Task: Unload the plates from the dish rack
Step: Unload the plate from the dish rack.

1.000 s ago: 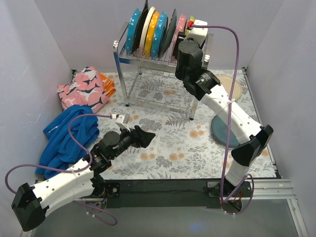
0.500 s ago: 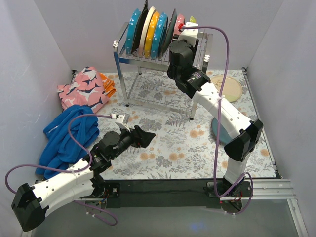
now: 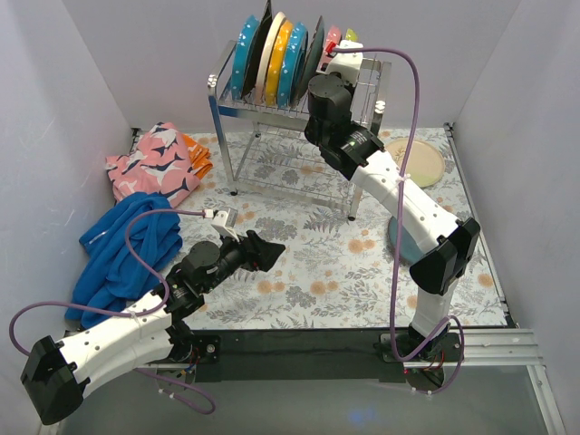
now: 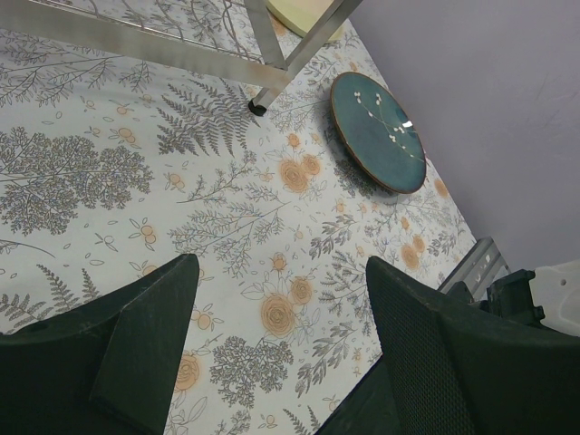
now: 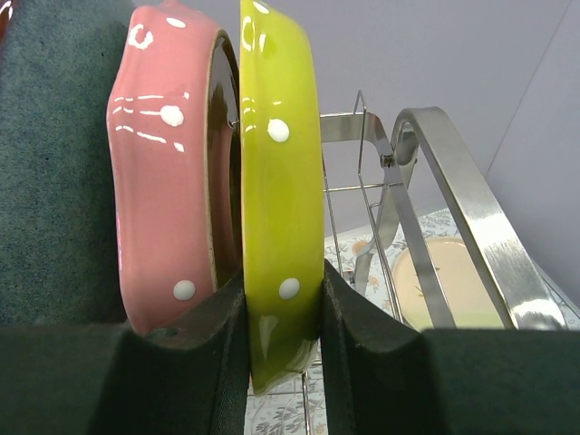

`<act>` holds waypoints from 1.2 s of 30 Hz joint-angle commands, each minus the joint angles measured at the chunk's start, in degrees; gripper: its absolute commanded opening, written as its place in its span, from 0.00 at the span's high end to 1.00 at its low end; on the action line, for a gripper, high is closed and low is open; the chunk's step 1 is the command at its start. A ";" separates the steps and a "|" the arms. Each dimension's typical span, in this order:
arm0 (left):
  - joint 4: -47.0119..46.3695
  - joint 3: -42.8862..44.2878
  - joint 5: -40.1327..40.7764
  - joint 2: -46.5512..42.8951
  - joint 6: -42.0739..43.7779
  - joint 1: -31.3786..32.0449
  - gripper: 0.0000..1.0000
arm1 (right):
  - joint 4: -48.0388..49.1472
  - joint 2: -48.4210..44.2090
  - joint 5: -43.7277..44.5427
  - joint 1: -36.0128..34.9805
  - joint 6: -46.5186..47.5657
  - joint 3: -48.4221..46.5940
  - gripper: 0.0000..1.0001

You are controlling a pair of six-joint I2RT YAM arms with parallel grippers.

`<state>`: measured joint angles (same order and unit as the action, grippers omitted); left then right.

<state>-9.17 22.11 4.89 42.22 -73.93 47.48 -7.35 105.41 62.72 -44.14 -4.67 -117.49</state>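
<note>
Lime-green dotted ceramic plate (image 5: 276,181) stands on edge in the end slot at the right of the tall chrome wire dish rack (image 3: 272,113), top tier. The right gripper (image 5: 283,272) is pinched on its rim, 1 finger on each face, narrow gap filled by the plate. Not lifted out yet, I'd say.

The pink dotted ceramic plate (image 5: 168,199) is in the next slot, just beside the lime one. 1 finger pad (image 5: 213,362) sits in the gap between the 2. About 6 more plates (image 3: 272,59) stand to the left of those: teal, dark, cream, orange.

Risks from here:
- Finger in the gap drags or tips the pink plate on the way up, because clearance is tight.
- Rim-only pinch on slick glaze: the plate may pivot or slip once its weight comes off the wires.
- Lower edge snags a slot wire on a skewed pull. The rack is tall on thin legs and could jolt or shift.
- The rack's chrome side handle (image 5: 462,208) is close on the outer side, so a sideways exit could clip it.

The left gripper (image 4: 281,299) has its jaws wide with nothing in them. It hangs over the table, well apart from the rack.

The surface is a floral-print tablecloth (image 3: 317,272). 2 plates lie flat on the right. The round teal blossom-print plate (image 4: 378,133) is partly under the right arm. The round cream plate (image 3: 426,161) is near the rack's right legs. On the left are a blue fleece cloth (image 3: 118,254) and a pink patterned cloth (image 3: 154,168). Plain pale walls on 3 sides.
</note>
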 commanded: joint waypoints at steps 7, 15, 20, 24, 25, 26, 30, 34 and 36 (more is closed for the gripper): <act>-0.32 -0.31 -0.49 -0.99 0.37 0.33 0.27 | 14.63 -3.62 -0.14 -2.35 3.16 1.29 0.99; -0.15 -0.57 -0.31 -1.52 0.37 0.33 0.27 | 19.92 -6.96 -1.63 -3.50 3.00 2.79 0.99; -0.24 -0.49 -0.67 -1.08 0.45 0.33 0.27 | 22.20 -8.29 -2.51 -3.58 3.17 3.59 0.99; -0.24 -0.58 -0.76 -1.52 0.45 0.33 0.27 | 23.87 -9.07 -3.21 -3.58 3.52 3.85 0.99; -0.32 -0.58 -0.75 -1.78 0.45 0.33 0.27 | 24.05 -9.25 -3.48 -3.58 3.26 3.85 0.99; -0.24 -0.58 -0.75 -1.96 0.45 0.33 0.27 | 24.23 -9.51 -4.09 -3.58 2.74 3.85 0.99; -0.15 -0.58 -0.67 -1.96 0.54 0.33 0.27 | 24.58 -9.78 -4.71 -3.58 1.50 2.97 0.99; -0.24 -0.58 -1.02 -1.79 0.54 0.33 0.27 | 24.85 -9.43 -5.24 -3.58 1.59 2.01 0.99; -0.24 -0.40 -1.11 -1.87 0.54 0.33 0.27 | 24.85 -9.52 -5.59 -3.58 1.59 2.09 0.99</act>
<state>-9.10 22.11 3.97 41.12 -73.91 47.48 5.17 101.69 61.95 -45.10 0.40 -111.61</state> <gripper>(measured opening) 0.729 0.355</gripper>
